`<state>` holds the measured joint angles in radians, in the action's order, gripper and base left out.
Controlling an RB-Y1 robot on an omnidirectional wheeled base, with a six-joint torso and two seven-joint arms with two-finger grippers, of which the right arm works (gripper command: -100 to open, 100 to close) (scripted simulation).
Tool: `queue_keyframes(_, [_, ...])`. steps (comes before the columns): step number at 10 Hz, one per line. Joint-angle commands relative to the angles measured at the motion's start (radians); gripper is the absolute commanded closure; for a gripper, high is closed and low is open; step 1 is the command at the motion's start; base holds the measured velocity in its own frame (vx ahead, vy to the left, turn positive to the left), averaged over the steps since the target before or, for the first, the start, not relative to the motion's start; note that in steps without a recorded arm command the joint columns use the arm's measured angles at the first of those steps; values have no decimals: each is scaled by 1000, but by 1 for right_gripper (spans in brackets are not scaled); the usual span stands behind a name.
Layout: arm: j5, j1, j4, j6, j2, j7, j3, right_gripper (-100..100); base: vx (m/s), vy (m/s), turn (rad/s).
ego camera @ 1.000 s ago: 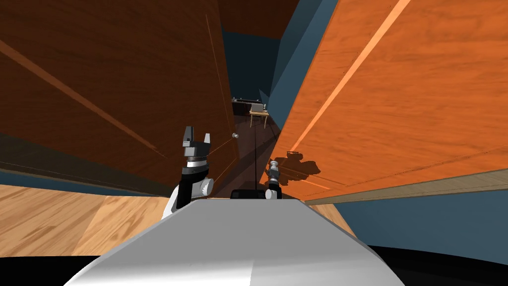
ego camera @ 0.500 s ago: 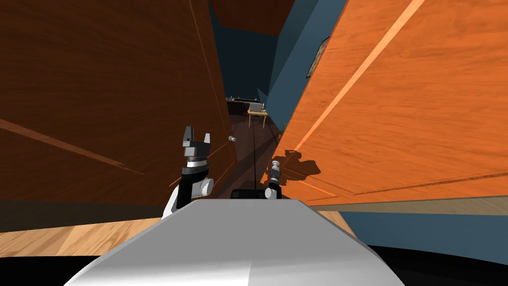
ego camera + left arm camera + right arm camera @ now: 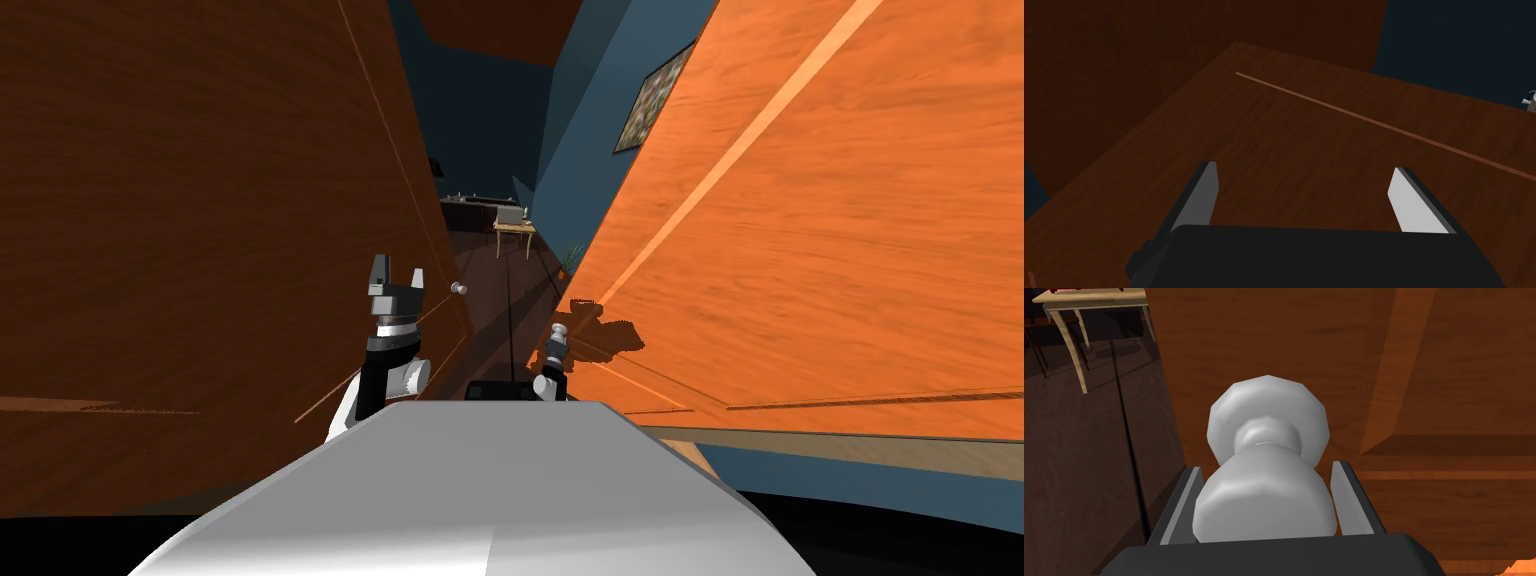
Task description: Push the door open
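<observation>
Right wrist view has the right gripper (image 3: 1266,467) with its jaws clamped on the pale grey door knob (image 3: 1267,438), pressing its sides. Head view places that knob at the near edge of the orange door (image 3: 800,250), which stands ajar on my right, with a gap between it and the dark brown door (image 3: 200,200) on my left. The left gripper (image 3: 1304,166) hovers by the brown door, jaws spread wide and empty. The risk, as I judge it, is that the door swings on an arc, so a straight push could wrench the knob from the jaws.
</observation>
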<state>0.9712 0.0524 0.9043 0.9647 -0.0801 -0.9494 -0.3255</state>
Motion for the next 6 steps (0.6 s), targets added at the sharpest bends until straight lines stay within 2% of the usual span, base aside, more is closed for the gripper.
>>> queue_keyframes(1, [11, -10, -16, 26, 2, 7, 31, 100, 196, 12, -96])
queue_keyframes(6, [32, -22, -34, 50, 36, 33, 76, 100, 191, -8, -70])
